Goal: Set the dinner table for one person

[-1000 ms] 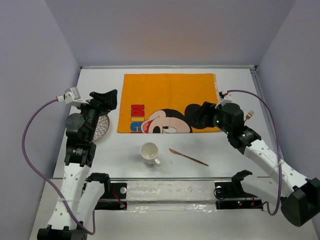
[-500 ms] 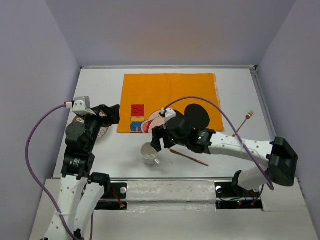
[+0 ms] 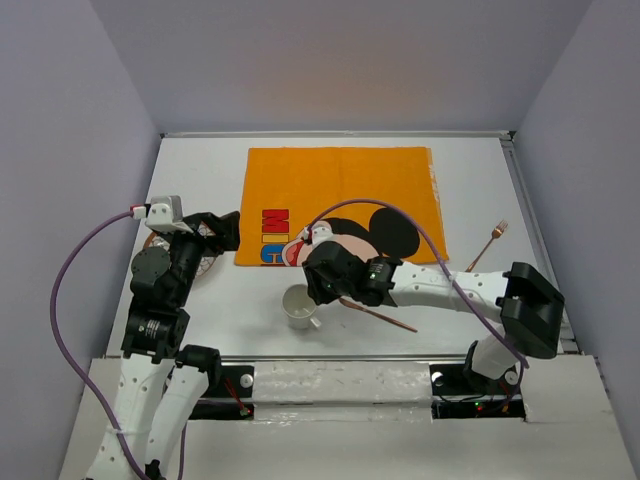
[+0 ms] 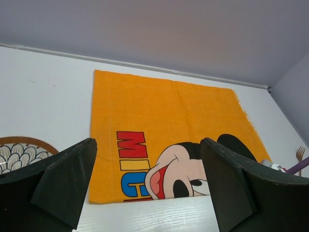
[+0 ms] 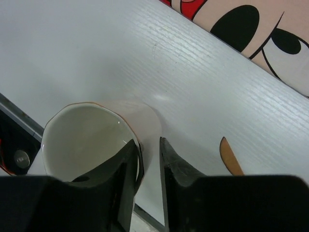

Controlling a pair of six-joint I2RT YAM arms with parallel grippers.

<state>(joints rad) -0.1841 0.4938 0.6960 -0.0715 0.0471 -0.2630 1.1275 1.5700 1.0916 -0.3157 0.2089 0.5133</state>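
A white cup [image 3: 299,306] with a thin orange rim stands on the white dinner table [image 3: 480,170], in front of the orange Mickey Mouse cloth [image 3: 340,190]. My right gripper [image 3: 315,290] reaches over it. In the right wrist view the gripper [image 5: 149,145] is closing on the cup [image 5: 87,135], one finger inside the rim and one just outside the wall. A copper knife [image 3: 380,316] lies just right of the cup. My left gripper [image 3: 215,230] hovers open at the cloth's left edge, holding nothing [image 4: 148,164].
A patterned plate [image 3: 207,262] lies partly hidden under the left arm, its rim showing in the left wrist view [image 4: 19,152]. A copper fork [image 3: 488,243] rests right of the cloth. The knife tip [image 5: 231,162] shows beside the right fingers.
The right arm swung from the cloth's right side across to the cup, lowered over its rim and began closing on its wall. The left arm shifted slightly, then held still.
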